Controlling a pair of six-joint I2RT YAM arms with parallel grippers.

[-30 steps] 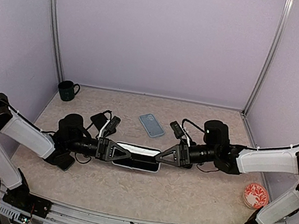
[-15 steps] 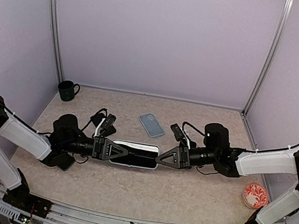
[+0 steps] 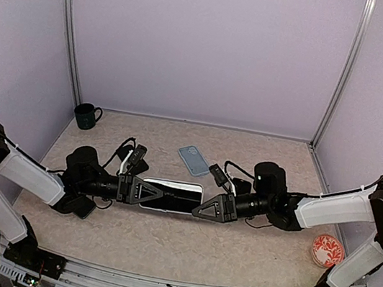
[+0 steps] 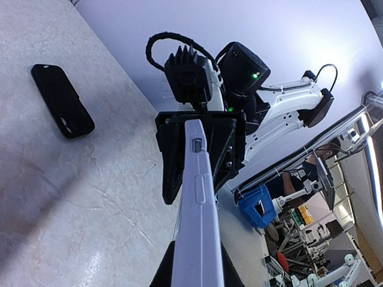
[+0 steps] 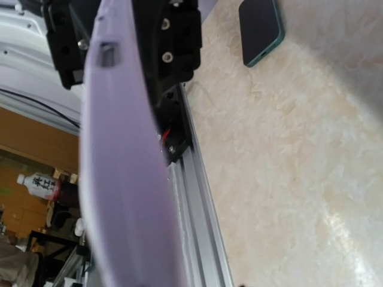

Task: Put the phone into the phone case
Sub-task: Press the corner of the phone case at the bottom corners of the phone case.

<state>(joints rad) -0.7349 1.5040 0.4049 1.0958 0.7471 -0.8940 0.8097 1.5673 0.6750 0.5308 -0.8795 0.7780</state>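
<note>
The left gripper (image 3: 160,195) is clamped tight on one end of the case (image 3: 177,195), a smooth pale lilac shell with raised side buttons. The right gripper (image 3: 202,206) flanks the other end, jaws narrow; whether it truly pinches I cannot tell. The phone (image 3: 194,161), teal-edged with a dark glossy face, lies flat under the left arm on the speckled beige table (image 3: 232,255). A bottle (image 5: 39,185) beyond the rail has a label too small to read. A dark mug (image 3: 86,116) stands in the far left corner, well apart.
</note>
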